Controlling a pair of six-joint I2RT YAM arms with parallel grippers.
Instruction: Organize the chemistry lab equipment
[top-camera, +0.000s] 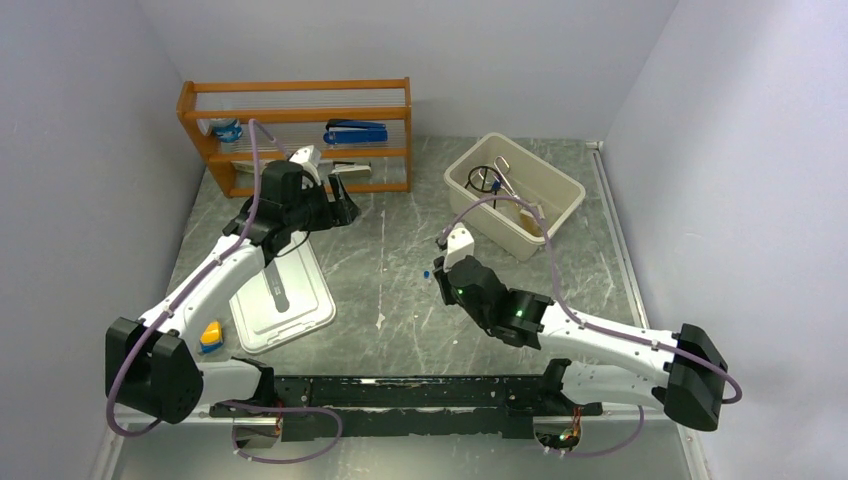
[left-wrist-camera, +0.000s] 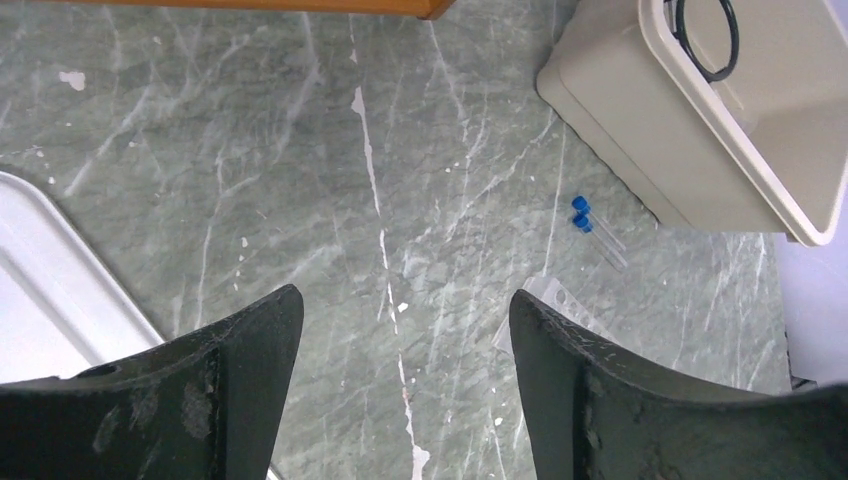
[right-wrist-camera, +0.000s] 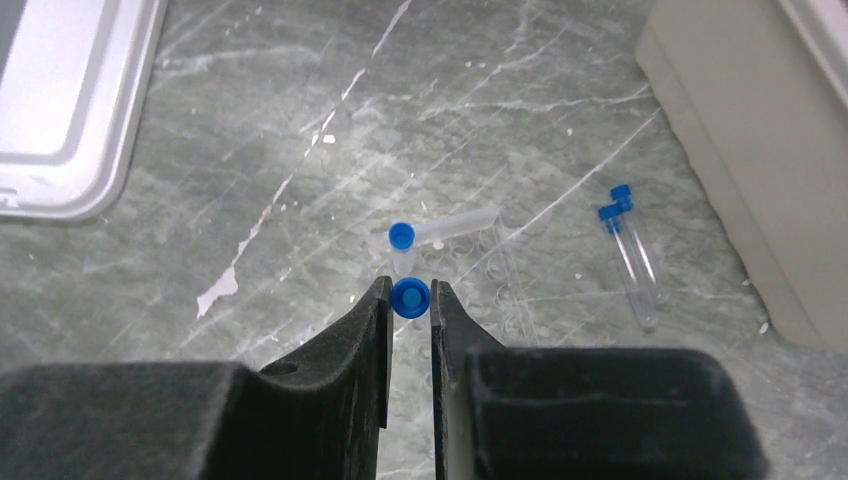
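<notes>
My right gripper (right-wrist-camera: 410, 292) is shut on a blue-capped clear tube (right-wrist-camera: 410, 299), whose cap shows end-on between the fingertips, above the clear rack (right-wrist-camera: 485, 278) on the table. A second tube (right-wrist-camera: 445, 229) stands just beyond the tips in the rack. Two more tubes (right-wrist-camera: 632, 255) lie side by side to the right, near the beige bin (right-wrist-camera: 715, 150). My left gripper (left-wrist-camera: 400, 320) is open and empty above bare table; the two tubes (left-wrist-camera: 597, 229) and the rack (left-wrist-camera: 556, 299) lie to its right. From above, the right gripper (top-camera: 440, 272) is mid-table and the left gripper (top-camera: 340, 206) is near the shelf.
The beige bin (top-camera: 560, 185) at the back right holds a black ring (top-camera: 485, 179), metal tongs (top-camera: 505, 172) and amber tubing (top-camera: 530, 216). An orange shelf (top-camera: 300, 118) stands at the back left. A white lid (top-camera: 290, 305) and a yellow-and-blue block (top-camera: 211, 335) lie at the left.
</notes>
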